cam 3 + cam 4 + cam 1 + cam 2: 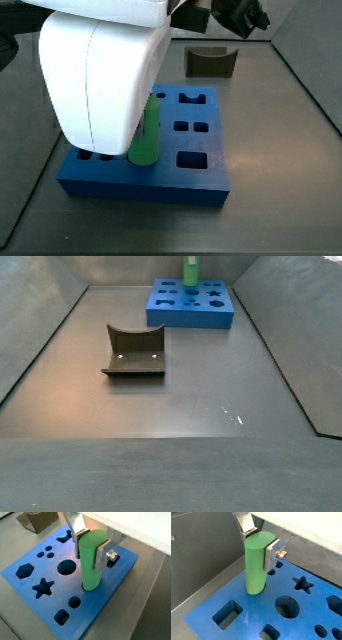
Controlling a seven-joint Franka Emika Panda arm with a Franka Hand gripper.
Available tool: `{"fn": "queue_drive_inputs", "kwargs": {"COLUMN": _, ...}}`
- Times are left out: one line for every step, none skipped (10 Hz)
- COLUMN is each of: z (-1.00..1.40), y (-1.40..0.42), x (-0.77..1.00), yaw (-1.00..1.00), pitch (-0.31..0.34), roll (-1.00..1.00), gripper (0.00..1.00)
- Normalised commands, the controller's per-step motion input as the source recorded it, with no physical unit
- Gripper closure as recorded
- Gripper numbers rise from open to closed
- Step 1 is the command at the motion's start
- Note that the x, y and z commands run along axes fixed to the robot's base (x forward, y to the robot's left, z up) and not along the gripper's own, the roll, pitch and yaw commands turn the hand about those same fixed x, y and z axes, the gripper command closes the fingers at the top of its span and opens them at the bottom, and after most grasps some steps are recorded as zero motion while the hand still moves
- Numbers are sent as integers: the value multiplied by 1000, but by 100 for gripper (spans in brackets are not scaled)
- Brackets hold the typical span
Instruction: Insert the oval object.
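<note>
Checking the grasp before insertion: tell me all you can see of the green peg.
The oval object is a long, slim, light green peg, smooth and plastic-looking, with rounded sides and a flat top. It stands roughly upright, clamped near its top between the silver fingers of the claw. Its lower end meets the blue block at a hole, in both wrist views; whether it has entered the hole cannot be told. In a side view the arm hides its upper part.

oval object (92, 559): light green | block (40, 604): blue | holder (134, 353): dark olive, perhaps brownish | end effector (93, 546): silver fingers
</note>
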Motion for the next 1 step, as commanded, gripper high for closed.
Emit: {"fn": "queue_drive_inputs", "kwargs": {"z": 0, "y": 0, "x": 0, "yaw": 0, "pitch": 0, "roll": 0, "gripper": 100}}
